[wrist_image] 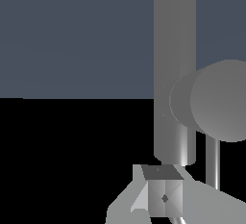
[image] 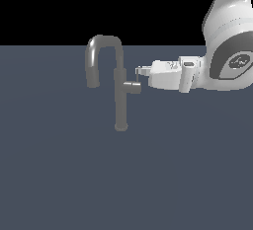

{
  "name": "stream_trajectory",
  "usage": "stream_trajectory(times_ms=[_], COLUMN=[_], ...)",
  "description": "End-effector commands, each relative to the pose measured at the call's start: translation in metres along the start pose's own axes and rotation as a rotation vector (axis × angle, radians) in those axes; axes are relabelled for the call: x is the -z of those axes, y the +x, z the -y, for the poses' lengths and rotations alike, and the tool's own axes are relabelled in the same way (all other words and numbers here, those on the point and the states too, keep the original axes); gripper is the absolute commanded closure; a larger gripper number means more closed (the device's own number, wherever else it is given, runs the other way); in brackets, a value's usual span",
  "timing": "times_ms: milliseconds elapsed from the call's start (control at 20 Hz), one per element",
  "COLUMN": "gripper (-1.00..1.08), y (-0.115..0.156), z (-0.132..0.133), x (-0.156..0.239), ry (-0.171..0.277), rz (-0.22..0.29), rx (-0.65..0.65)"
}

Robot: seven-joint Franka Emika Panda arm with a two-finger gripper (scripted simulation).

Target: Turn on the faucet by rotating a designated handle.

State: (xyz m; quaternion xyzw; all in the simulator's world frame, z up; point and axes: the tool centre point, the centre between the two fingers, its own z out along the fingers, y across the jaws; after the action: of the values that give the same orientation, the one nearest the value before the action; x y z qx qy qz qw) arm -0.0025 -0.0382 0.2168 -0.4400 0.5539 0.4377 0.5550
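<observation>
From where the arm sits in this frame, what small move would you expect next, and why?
Probably a short push against the thin lever of the handle. The gripper reaches in from the exterior view's right, level with the top of the lever rod on the faucet, its fingers right beside it; contact can't be confirmed.

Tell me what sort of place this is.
A bare simulated test scene, not a real kitchen, it seems: a lone grey faucet stands straight on a flat blue-grey floor with no sink, against a black void. A white robot arm reaches in, its pincer by the handle.
</observation>
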Motion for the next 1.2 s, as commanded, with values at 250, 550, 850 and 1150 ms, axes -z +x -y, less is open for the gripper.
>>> stream_trajectory(times_ms=[250, 550, 850, 1150], gripper=[1.08, 1.08, 1.08, 1.08], y=[-0.006, -0.008, -0.009, 0.004], z=[-0.013, -0.034, -0.04, -0.066], x=[0.0, 0.0, 0.0, 0.0], ry=[0.0, 0.0, 0.005, 0.0], rz=[0.0, 0.0, -0.001, 0.001], rx=[0.0, 0.0, 0.013, 0.001])
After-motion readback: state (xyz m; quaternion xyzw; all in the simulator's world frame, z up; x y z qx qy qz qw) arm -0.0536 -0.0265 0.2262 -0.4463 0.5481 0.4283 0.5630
